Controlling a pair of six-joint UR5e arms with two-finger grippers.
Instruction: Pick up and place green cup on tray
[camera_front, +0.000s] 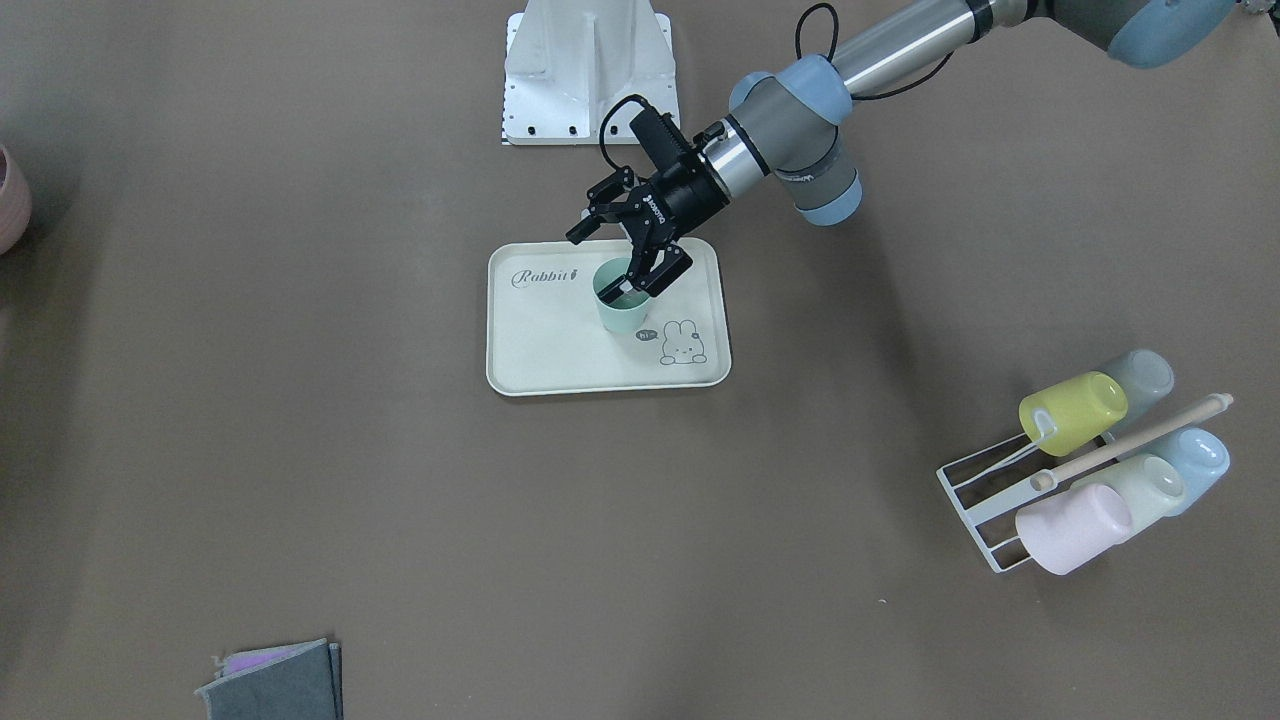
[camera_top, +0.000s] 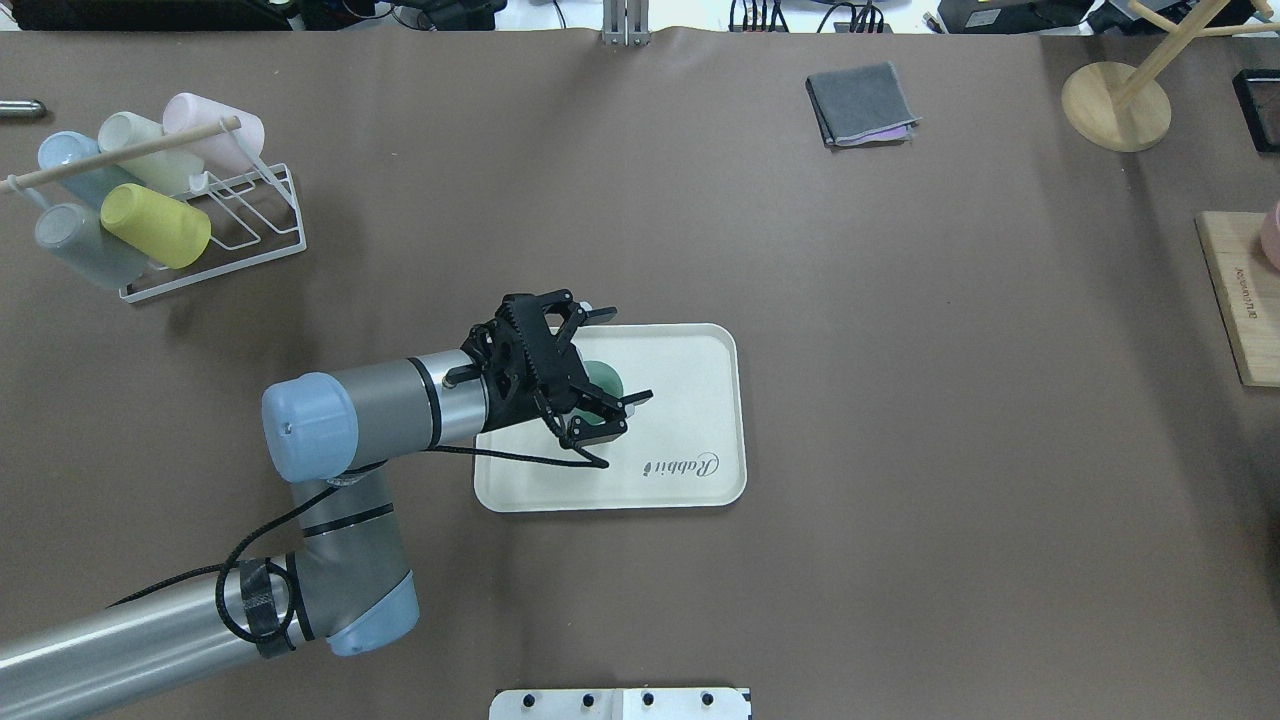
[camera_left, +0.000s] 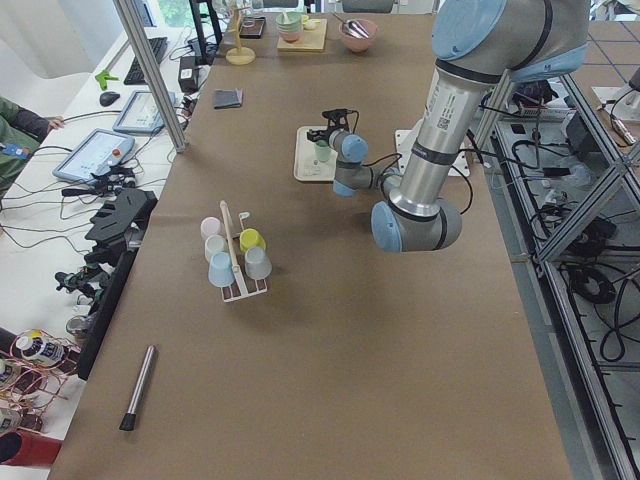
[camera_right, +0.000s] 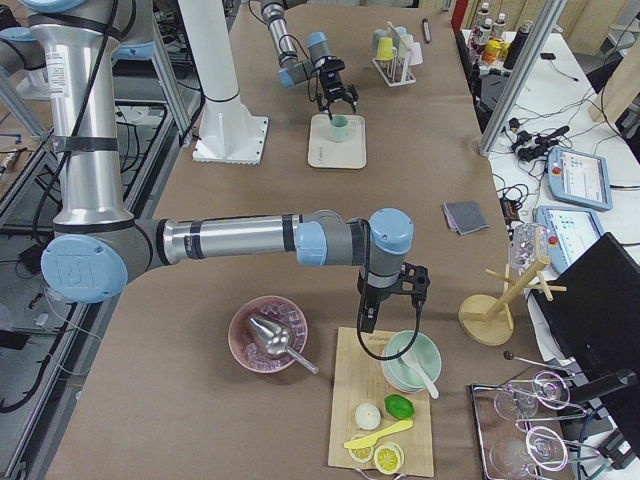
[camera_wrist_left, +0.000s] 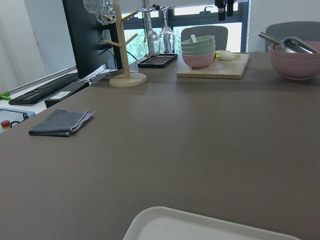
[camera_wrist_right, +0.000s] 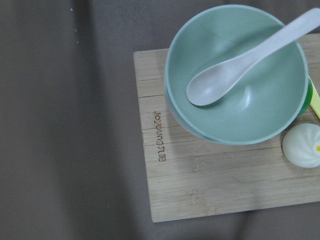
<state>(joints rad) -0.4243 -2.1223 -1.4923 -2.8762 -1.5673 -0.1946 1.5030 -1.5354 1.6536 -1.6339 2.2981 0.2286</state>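
The green cup (camera_front: 620, 312) stands upright on the cream tray (camera_front: 540, 350), close to its middle, between the "Rabbit" script and the bunny drawing. My left gripper (camera_front: 612, 262) hangs tilted just above the cup's rim, open, with its fingers spread wider than the cup. From overhead the gripper (camera_top: 625, 355) covers most of the cup (camera_top: 603, 380) on the tray (camera_top: 700, 440). My right gripper (camera_right: 385, 300) shows only in the exterior right view, above a wooden board, and it is open.
A white wire rack (camera_front: 975, 500) with several pastel cups lying on it sits near the table's left end. A folded grey cloth (camera_top: 862, 103), a wooden stand (camera_top: 1115, 105) and a cutting board (camera_top: 1240, 300) lie on the right. Green bowls with a spoon (camera_wrist_right: 235, 75) are under the right wrist.
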